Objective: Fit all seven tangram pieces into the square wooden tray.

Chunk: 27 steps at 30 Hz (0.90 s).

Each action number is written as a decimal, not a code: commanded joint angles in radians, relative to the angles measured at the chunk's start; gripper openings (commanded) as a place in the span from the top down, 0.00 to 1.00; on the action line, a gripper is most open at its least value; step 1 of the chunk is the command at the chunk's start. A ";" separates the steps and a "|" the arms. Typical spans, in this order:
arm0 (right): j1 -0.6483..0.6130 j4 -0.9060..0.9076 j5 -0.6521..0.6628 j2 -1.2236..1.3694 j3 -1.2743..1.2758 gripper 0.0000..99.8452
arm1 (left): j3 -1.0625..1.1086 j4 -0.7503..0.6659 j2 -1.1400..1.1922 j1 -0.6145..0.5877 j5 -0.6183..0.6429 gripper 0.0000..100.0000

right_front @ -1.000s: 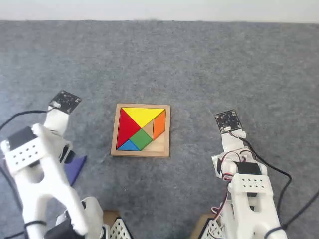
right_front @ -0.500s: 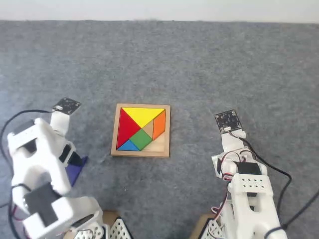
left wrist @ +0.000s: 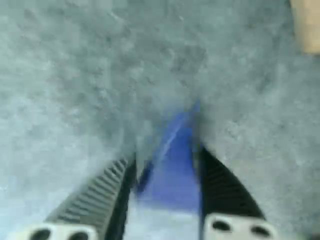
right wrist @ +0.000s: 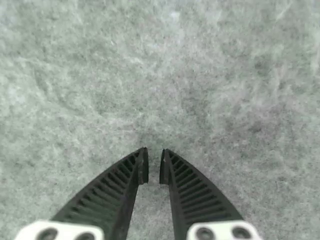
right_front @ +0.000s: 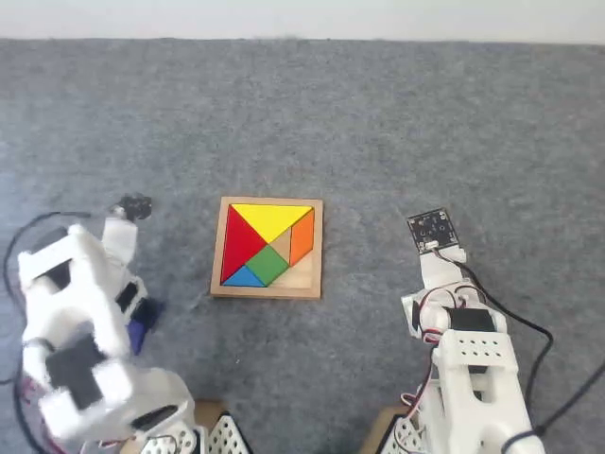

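The square wooden tray [right_front: 318, 248] lies mid-table, holding yellow [right_front: 268, 219], red [right_front: 240, 248], orange [right_front: 302, 238], green [right_front: 269, 263] and blue [right_front: 243, 277] pieces, with bare wood at its near right corner. A violet-blue piece [right_front: 140, 330] lies on the carpet left of the tray, mostly hidden under the left arm. In the left wrist view that piece [left wrist: 172, 170] fills the gap inside my left gripper [left wrist: 162, 157], whose fingers press both its sides. My right gripper [right wrist: 153, 166] is shut on nothing, just above bare carpet to the right of the tray.
Grey carpet covers the whole table. A corner of the tray [left wrist: 306, 26] shows beyond the left gripper. The right arm [right_front: 463, 331] stands at the near right, the left arm [right_front: 80, 312] at the near left.
The left arm has swung down and toward the near edge over the violet-blue piece, covering most of it. The right arm and the tray have not moved.
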 commanded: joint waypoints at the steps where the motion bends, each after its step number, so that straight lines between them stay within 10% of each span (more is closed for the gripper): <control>1: 0.008 -0.013 0.009 -0.022 -0.006 0.94 | 0.004 0.012 0.026 -0.023 -0.003 0.83; 27: 0.008 -0.013 0.009 -0.022 -0.006 0.94 | -0.148 -0.121 -0.330 -0.316 0.018 0.86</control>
